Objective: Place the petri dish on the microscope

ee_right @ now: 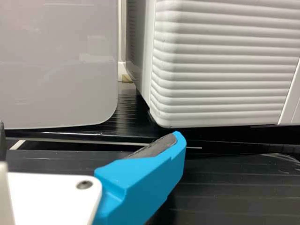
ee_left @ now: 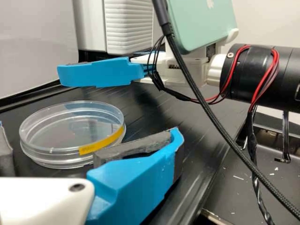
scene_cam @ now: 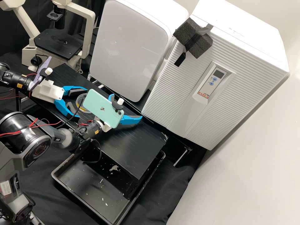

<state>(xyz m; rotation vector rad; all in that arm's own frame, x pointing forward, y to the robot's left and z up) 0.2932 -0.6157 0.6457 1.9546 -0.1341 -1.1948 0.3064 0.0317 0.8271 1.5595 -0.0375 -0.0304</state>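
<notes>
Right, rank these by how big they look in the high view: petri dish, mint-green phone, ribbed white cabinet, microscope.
1. Ribbed white cabinet
2. Microscope, partly cut off at the edge
3. Mint-green phone
4. Petri dish, partly hidden by the phone

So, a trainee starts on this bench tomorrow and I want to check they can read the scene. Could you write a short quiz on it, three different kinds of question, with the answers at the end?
1. True or false: the dish is already on the microscope.

2. Multiple choice: what colour is the strip on the side of the dish?
A) red
B) green
C) yellow

3. Fill in the blank: the dish lies between the open fingers of the ____ gripper.

Key: 1. False, it lies on the black board. 2. C. 3. left
</notes>
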